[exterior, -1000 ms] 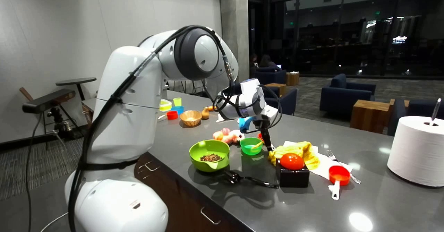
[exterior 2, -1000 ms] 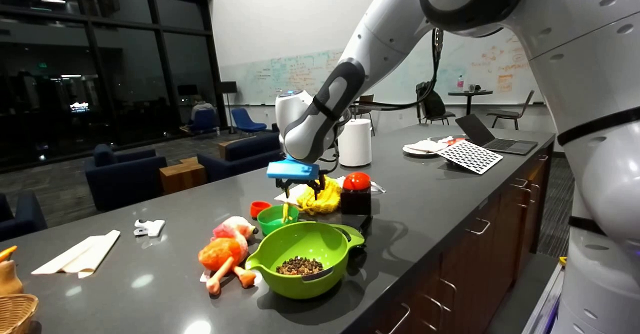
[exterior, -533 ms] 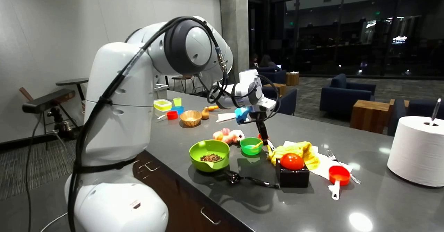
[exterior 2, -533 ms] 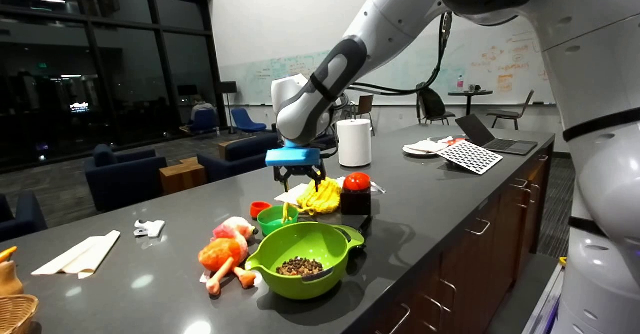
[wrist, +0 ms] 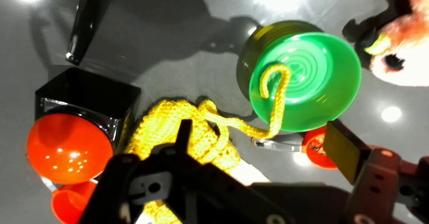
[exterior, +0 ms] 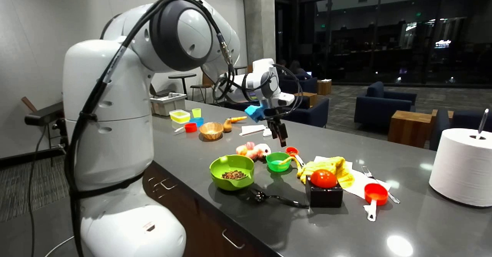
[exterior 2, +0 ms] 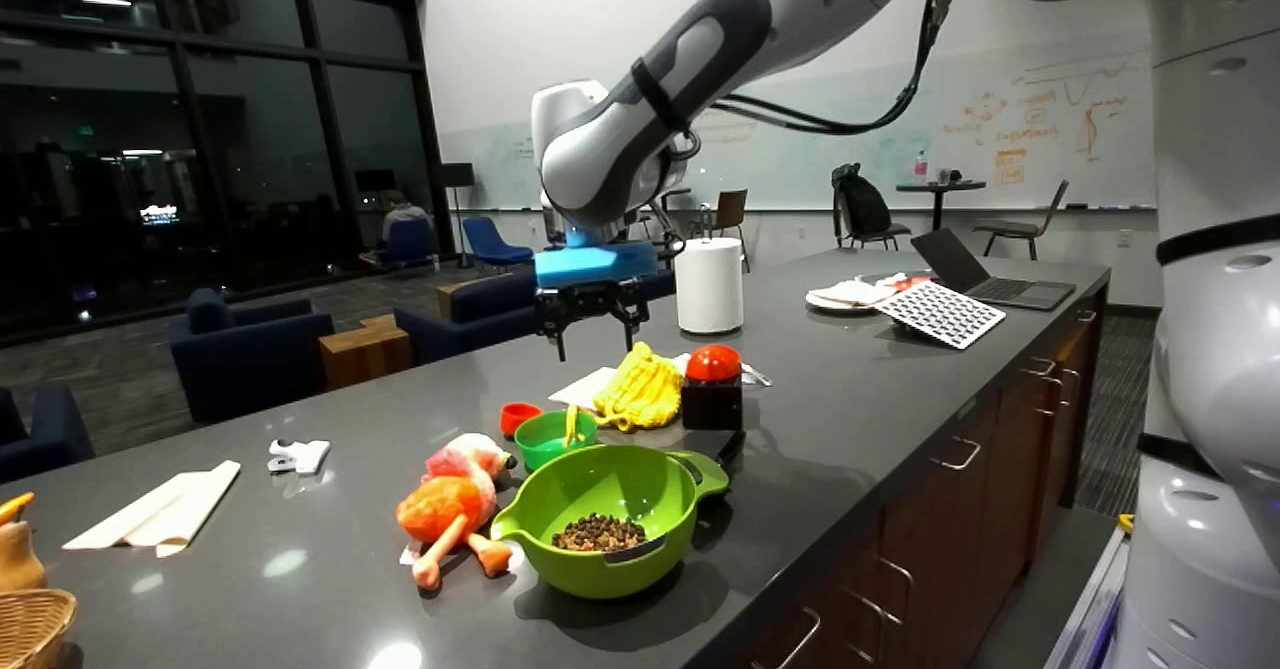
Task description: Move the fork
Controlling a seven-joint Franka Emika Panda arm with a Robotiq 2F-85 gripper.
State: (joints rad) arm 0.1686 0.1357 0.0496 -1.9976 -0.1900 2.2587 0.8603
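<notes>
A long grey counter (exterior: pixel 338 234) runs past me, and a white arm (exterior: pixel 111 141) reaches out over it. In an exterior view, at about twelve o'clock from the lime-green bowl (exterior 2: pixel 610 489), the gripper (exterior 2: pixel 596 351) hangs well above the counter, spread apart with nothing held. In an exterior view, a black box (exterior: pixel 326 198) stands with the fork (exterior: pixel 282 199) lying between it and the bowl, at about four o'clock from the bowl. To me that fork looks like glossy plastic: light, stiff, hard to break, probably slippery in a pinch. I'd take it across the middle of the handle (wrist: pixel 85 23), part of which shows at ten o'clock in the wrist view; the end sits right by the box, too cramped, and whether they touch I can't tell.
</notes>
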